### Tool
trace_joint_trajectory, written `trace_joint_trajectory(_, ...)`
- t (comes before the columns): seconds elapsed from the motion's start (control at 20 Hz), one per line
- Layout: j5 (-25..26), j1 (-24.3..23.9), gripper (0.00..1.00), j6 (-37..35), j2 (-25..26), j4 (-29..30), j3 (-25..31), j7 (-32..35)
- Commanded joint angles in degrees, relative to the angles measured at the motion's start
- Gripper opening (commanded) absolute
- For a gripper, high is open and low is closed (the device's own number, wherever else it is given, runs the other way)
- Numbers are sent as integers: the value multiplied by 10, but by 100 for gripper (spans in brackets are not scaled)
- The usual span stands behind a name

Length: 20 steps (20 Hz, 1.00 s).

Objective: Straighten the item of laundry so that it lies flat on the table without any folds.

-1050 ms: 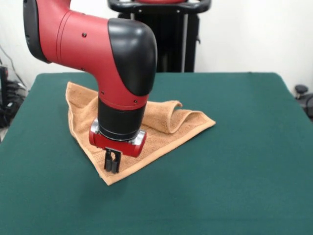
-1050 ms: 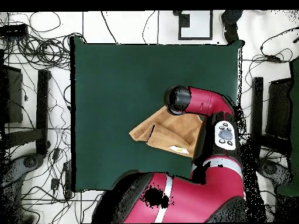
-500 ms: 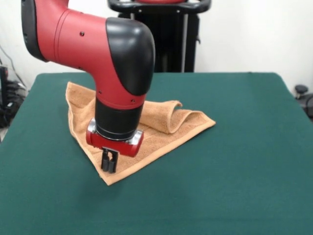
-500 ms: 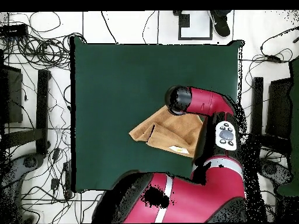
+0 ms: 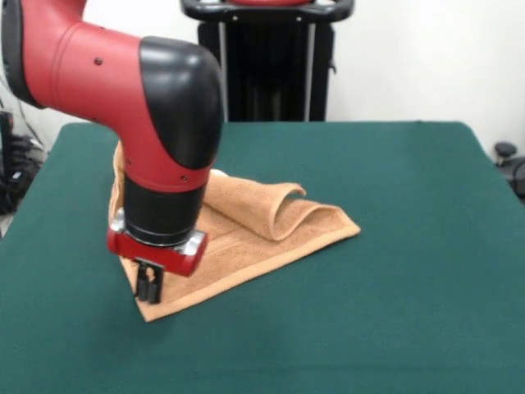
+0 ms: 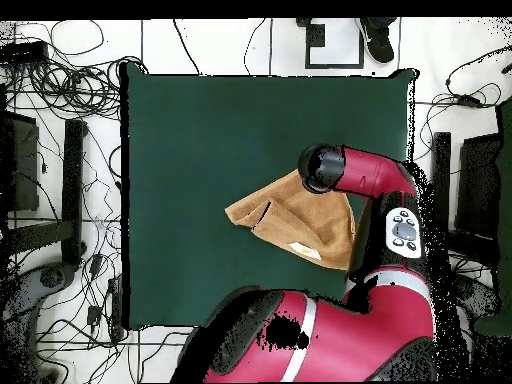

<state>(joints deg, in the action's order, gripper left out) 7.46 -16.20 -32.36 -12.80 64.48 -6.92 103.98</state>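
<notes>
Down at the towel's [image 5: 246,226] near corner, our hand [image 5: 148,285] stands upright with its fingers drawn close together. They seem pinched on the cloth edge, though the fingers hide the very point of contact, so we judge rather than see a grip. From overhead the wrist covers the hand entirely.

We find the towel on the table [image 5: 394,271], left of centre in the front view. It is folded over into a rough triangle: one point under our hand, one running out to the right, and the rest tucked behind the arm [image 5: 123,90]. A loose fold stands up as an open loop along the upper right side. Overhead, the towel [image 6: 295,220] shows a small white tag [image 6: 306,252] near the edge facing the base.

We expect the terry to be light, limp and a little grippy on the felt, so it should drag and unfold rather than slide as one piece. It will not hold a shape, and pulling one corner may bunch the rest. We think corners and border bands are the best holds, taking only the top layer. If we pinch both layers, the fold will simply travel along with us.
</notes>
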Motion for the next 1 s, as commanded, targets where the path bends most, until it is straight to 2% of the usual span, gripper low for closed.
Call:
trace_joint_trajectory(0.05, 53, -18, 0, 95, 48, -17, 47, -8)
trace_joint_trajectory(0.6, 61, -8, 0, 101, 46, -25, 32, 17)
trace_joint_trajectory(1.0, 77, 12, 0, 121, 16, 9, -9, 53)
